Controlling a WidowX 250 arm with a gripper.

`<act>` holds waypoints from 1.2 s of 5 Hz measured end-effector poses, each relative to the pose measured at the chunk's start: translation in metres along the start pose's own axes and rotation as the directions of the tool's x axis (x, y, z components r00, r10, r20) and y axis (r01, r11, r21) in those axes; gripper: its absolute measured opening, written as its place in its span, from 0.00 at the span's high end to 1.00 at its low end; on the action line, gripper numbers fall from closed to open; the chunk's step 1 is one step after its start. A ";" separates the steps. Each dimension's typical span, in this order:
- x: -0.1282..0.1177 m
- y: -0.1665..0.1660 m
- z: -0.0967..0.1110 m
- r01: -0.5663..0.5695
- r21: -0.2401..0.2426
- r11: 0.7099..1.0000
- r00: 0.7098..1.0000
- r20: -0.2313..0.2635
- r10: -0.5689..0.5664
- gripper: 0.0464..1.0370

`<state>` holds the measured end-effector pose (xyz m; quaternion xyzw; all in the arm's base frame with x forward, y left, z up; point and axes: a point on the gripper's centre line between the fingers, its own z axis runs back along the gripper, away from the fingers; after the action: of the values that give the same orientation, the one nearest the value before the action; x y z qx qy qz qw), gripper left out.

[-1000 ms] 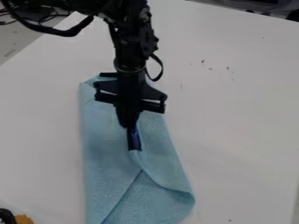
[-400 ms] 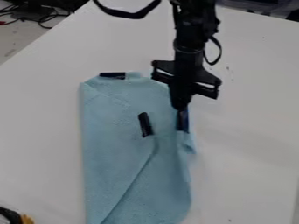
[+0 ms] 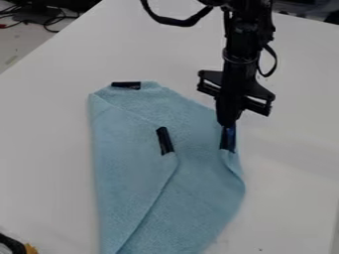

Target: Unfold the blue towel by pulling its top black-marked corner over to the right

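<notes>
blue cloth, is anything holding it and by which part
Yes, the end effector holds the light blue cloth by its edge, at the right-hand side in the camera view.

light blue cloth (image 3: 136,163), black gripper (image 3: 228,124), white table (image 3: 291,163)

This place seems to be a robotics lab. The signs are the jointed black robot arm (image 3: 246,37) over a wide white table (image 3: 53,114) and, well apart from the claw (image 3: 228,125) toward the upper left, thin tangled black cables (image 3: 48,29).
</notes>
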<state>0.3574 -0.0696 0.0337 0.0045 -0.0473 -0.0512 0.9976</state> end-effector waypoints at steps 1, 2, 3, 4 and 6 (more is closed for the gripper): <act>0.002 -0.003 -0.001 -0.014 -0.020 1.000 1.000 0.015 0.014 0.99; 0.004 -0.008 -0.004 -0.055 -0.046 0.997 0.998 0.041 0.057 0.97; 0.004 -0.014 -0.011 -0.074 -0.056 0.996 0.996 0.037 0.076 0.82; 0.005 -0.016 -0.018 -0.094 -0.064 0.994 0.995 0.021 0.095 0.56; 0.015 -0.031 -0.014 -0.106 -0.068 0.992 0.994 0.025 0.108 0.04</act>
<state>0.3701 -0.1021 0.0208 -0.0320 -0.0599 0.0009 0.9977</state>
